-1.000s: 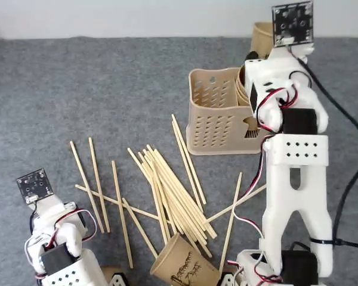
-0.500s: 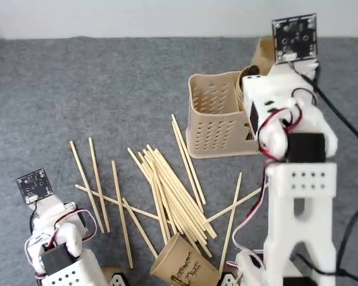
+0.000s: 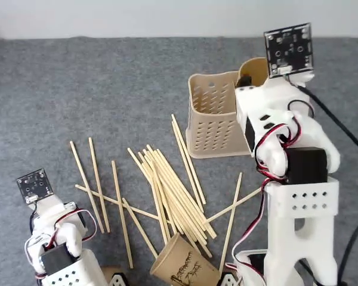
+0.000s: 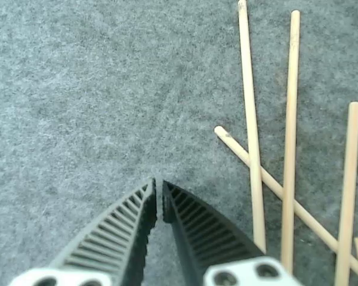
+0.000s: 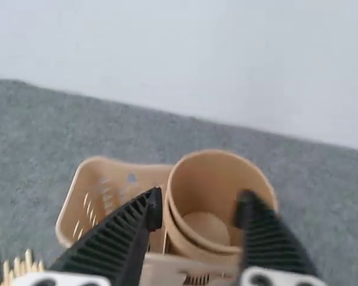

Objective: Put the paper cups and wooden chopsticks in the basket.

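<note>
The left gripper sits in the lower left of the high view, jaws all but closed on nothing, over bare grey mat. A few loose chopsticks lie just beside it.

At the bottom centre, a fallen cup lies on its side, touching the near ends of the chopsticks. These are spread across the middle, some in a dense slanted bunch and others scattered singly. None looks collected, so by my reading most of the task is left.

Beyond them, in the upper centre, the basket stands upright. No chopsticks show in the part of its inside that is visible.

The right gripper is partly open and holds nothing; a cup stands upright, mouth up, in the basket's right part.

Likely hindrances: the fallen cup rests against the bunch, and crossed chopsticks lie over one another, so picking one may drag its neighbours.
</note>
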Action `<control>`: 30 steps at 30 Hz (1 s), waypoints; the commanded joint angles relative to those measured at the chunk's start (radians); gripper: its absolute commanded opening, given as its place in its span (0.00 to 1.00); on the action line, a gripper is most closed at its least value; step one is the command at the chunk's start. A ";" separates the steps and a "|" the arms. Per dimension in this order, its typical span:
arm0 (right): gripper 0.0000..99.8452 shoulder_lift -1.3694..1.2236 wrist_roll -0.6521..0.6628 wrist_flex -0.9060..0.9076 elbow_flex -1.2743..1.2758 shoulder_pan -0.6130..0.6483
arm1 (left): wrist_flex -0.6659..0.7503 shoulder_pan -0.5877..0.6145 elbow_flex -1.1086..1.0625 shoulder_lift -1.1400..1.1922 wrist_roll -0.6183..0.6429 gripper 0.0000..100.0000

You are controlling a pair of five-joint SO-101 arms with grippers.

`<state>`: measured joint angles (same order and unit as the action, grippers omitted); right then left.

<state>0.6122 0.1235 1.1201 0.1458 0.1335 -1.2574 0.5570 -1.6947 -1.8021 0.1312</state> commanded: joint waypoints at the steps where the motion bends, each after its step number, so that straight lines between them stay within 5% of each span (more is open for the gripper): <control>1: 0.04 0.044 0.003 0.160 -0.012 0.051 | 0.003 0.005 0.012 -0.014 0.000 0.02; 9: 0.22 0.041 0.002 0.547 -0.011 0.206 | 0.003 0.005 0.012 -0.014 0.000 0.02; 13: 0.23 0.033 -0.069 0.668 -0.005 0.315 | 0.003 0.005 0.012 -0.014 0.000 0.02; 30: 0.23 -0.174 -0.305 0.673 0.166 0.777 | 0.003 0.005 0.012 -0.014 0.000 0.02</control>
<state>0.4680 -0.1527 1.7538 0.3115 0.8470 -1.2574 0.5570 -1.6947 -1.8021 0.1312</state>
